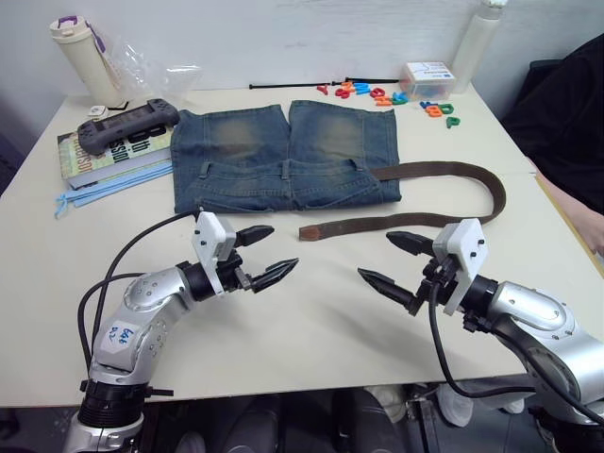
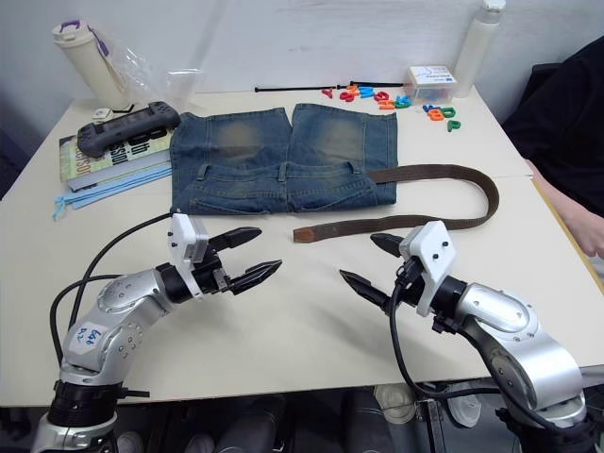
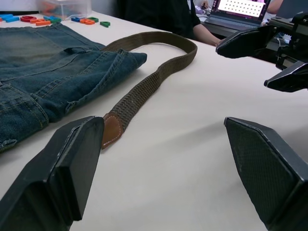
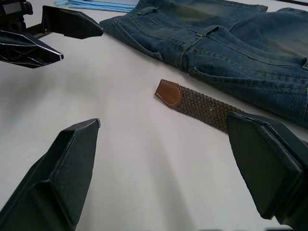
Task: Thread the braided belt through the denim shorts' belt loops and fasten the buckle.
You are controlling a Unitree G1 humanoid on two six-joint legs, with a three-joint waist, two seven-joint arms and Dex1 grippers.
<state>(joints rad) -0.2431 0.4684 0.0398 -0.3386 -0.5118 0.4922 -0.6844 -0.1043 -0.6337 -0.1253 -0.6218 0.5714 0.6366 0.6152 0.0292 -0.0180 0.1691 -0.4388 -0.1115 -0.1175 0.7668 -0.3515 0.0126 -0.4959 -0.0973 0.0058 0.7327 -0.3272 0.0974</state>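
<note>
Left gripper (image 1: 267,253) hovers above bare table (image 1: 311,330) just short of the shorts' waistband; fingers spread wide, nothing in them.

Denim shorts (image 1: 283,156) lie flat beyond it, waistband toward me, legs pointing away. A few belt loops (image 1: 286,170) stand along the waistband. They are narrow and pressed flat to the denim, so I judge the belt tip could butt against one and bunch the cloth instead of passing under.

Braided belt (image 1: 415,223) is off to the right of the shorts. One end runs under or into the waistband's right edge; I cannot tell whether it is threaded through a loop there or merely tucked beneath. From there it goes right, bends round, and comes back toward centre. Its tan leather tip (image 4: 169,92) lies free on the table, near the waistband but apart from it.

Right gripper (image 1: 396,261) hangs near that returning stretch, fingers likewise parted and empty.

Risks as I see them: a pinch on the flat tip may slide off the table surface; pulling the strap could drag the unpinned shorts along; the bend may twist the braid.

I cannot find the buckle; presumably it sits at the hidden end. A person's arm (image 1: 578,212) rests at the table's right edge.
</note>
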